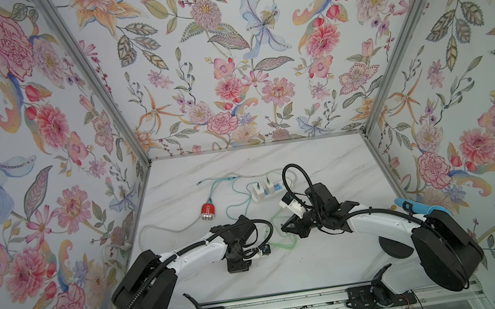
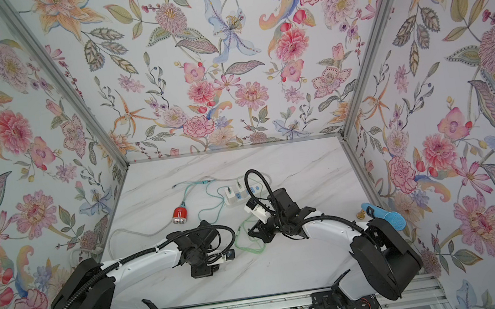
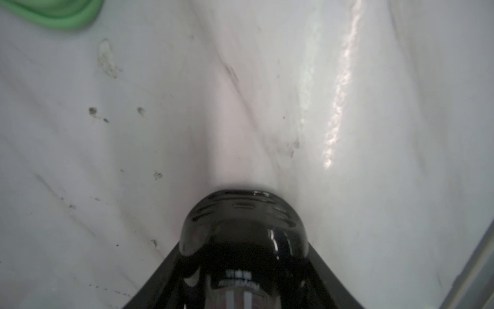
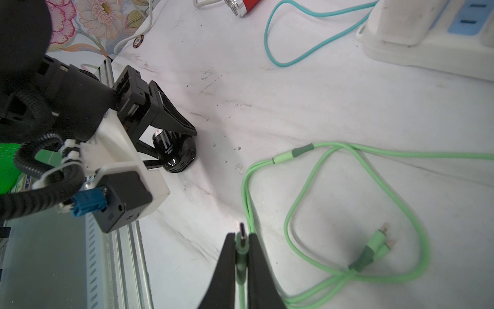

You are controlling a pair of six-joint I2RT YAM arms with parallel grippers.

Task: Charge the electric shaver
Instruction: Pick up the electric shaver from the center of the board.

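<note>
Your black electric shaver (image 4: 175,157) has white lettering on its body. It shows in both wrist views but is too blurred for you to read. The shaver sits near-centre on the marble tabletop (image 1: 306,160), just left of the green cable (image 4: 347,155); in both top views the arm hides it. Long axis tilted: charging-port end down at the tabletop, body rising into the left gripper (image 4: 177,145). Its jaws stand either side of the body at a middling gap; you can't tell if they clamp it. Right gripper (image 4: 242,238) is pinched narrow on one USB-C plug (image 4: 242,230) of that green cable, metal tip sticking out past the fingertips.

Counts:
- one black shaver
- one green cable with three plug ends, including two loose plugs (image 4: 383,235) on the tabletop
- one teal cable (image 4: 307,53) running to one red gadget (image 1: 207,211) with two silver round heads, far left
- one white power strip (image 4: 417,56), far centre, with two white adapters (image 1: 257,189) plugged in
- one blue brush (image 1: 418,206) at the right edge
</note>
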